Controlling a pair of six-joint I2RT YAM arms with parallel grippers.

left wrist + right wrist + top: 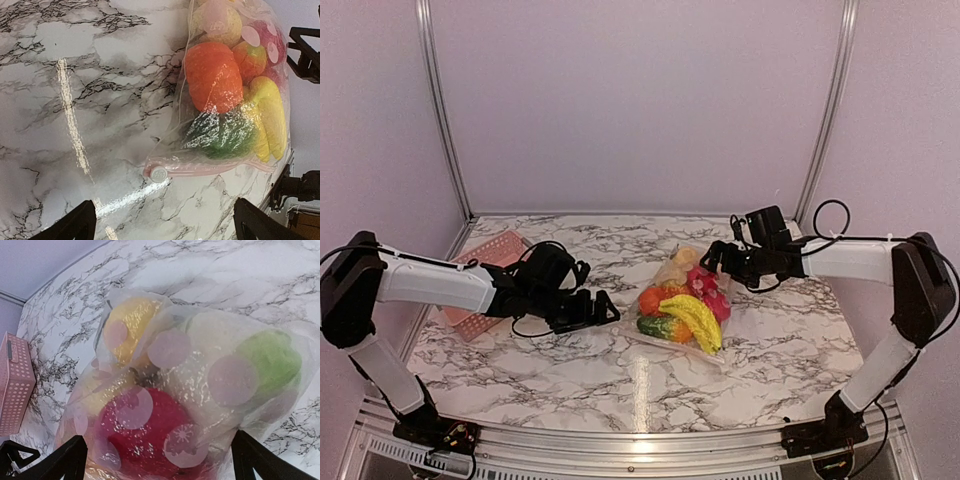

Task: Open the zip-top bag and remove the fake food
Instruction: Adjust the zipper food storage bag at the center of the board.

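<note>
The zip-top bag [682, 300] lies on the marble table, sealed, with the fake food inside: yellow bananas [695, 320], an orange piece [653, 298], a red-pink dragon fruit [708, 288] and a green piece [655, 326]. My left gripper [608, 312] is open just left of the bag. In the left wrist view the left gripper [162, 225] faces the bag's pink zip strip and white slider [159, 173], short of touching. My right gripper [716, 257] is open at the bag's far end. In the right wrist view the right gripper [160, 465] has the bag [200, 370] bulging between its fingertips.
A pink slatted basket [485, 268] sits at the back left beside the left arm; it also shows in the right wrist view [15, 385]. Metal frame posts and purple walls stand behind the table. The table's front edge runs along the bottom.
</note>
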